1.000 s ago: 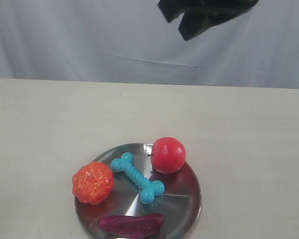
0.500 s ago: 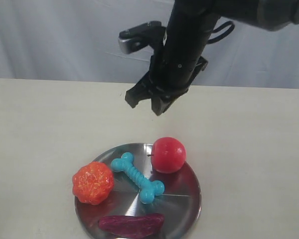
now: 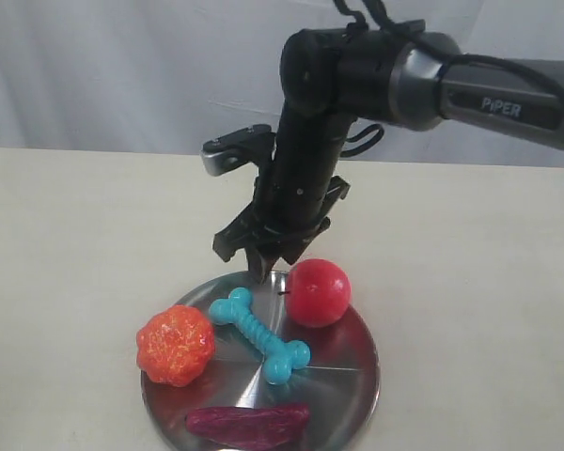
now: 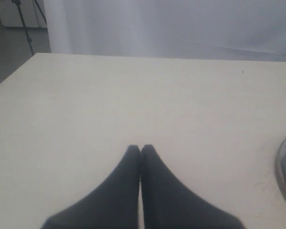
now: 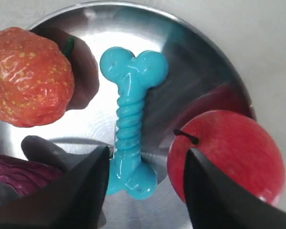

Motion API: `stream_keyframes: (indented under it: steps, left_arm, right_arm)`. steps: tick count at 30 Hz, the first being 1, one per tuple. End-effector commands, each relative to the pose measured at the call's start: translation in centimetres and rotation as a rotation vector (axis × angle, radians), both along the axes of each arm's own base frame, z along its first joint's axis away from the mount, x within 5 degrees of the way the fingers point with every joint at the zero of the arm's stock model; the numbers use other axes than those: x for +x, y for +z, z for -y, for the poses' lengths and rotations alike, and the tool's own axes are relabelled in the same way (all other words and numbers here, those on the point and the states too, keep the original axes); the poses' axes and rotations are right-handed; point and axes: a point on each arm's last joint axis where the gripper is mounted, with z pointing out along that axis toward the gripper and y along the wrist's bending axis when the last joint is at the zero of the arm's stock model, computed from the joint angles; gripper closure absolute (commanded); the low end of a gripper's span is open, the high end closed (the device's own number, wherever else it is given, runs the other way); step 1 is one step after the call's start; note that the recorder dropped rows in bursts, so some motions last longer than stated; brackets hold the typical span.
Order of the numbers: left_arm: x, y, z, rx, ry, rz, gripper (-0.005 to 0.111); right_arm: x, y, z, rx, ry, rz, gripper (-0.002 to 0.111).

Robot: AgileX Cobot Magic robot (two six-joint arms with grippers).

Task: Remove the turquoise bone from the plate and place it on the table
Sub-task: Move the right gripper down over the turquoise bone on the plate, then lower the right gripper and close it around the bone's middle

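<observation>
The turquoise bone (image 3: 259, 335) lies flat across the middle of the silver plate (image 3: 348, 376), which rests on the cream table (image 3: 75, 235). My right gripper (image 3: 263, 268) hangs open just above the plate's far rim, over the bone's far knob and beside the red apple (image 3: 317, 292). In the right wrist view the bone (image 5: 130, 121) lies lengthwise on the plate (image 5: 195, 52), its near knob between the spread fingers of the right gripper (image 5: 147, 151), untouched. My left gripper (image 4: 140, 148) is shut over bare table (image 4: 133, 95), holding nothing, and does not show in the exterior view.
An orange bumpy toy (image 3: 176, 344) sits at the plate's left edge and a purple toy (image 3: 248, 423) at its near edge. The apple (image 5: 229, 152) lies close to one right finger. The left wrist view catches only the plate's rim (image 4: 283, 167) and part of the orange toy.
The right arm has come down from high at the back, through mid-air, until its open gripper is just above the plate's far rim. The toys have not moved.
</observation>
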Motion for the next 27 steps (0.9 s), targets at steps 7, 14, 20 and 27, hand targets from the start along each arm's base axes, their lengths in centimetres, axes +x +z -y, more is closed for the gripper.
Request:
stream_keyframes:
  steps: [7,14,20,27]
  left_arm:
    - [0.0,0.0,0.0,-0.006,0.005,0.005,0.107]
    - [0.0,0.0,0.0,-0.006,0.005,0.005,0.107]
    - [0.0,0.0,0.0,-0.006,0.005,0.005,0.107]
    - [0.0,0.0,0.0,-0.006,0.005,0.005,0.107]
  right_arm:
    - [0.6,-3.3,-3.9,-0.065,0.110,0.041,0.061]
    - [0.7,-4.5,-3.7,-0.092,0.087,0.014,0.061]
    - [0.8,-6.3,-3.8,-0.101,0.090,-0.027,0.061]
    - [0.9,-7.4,-3.8,-0.107,0.091,-0.052,0.061]
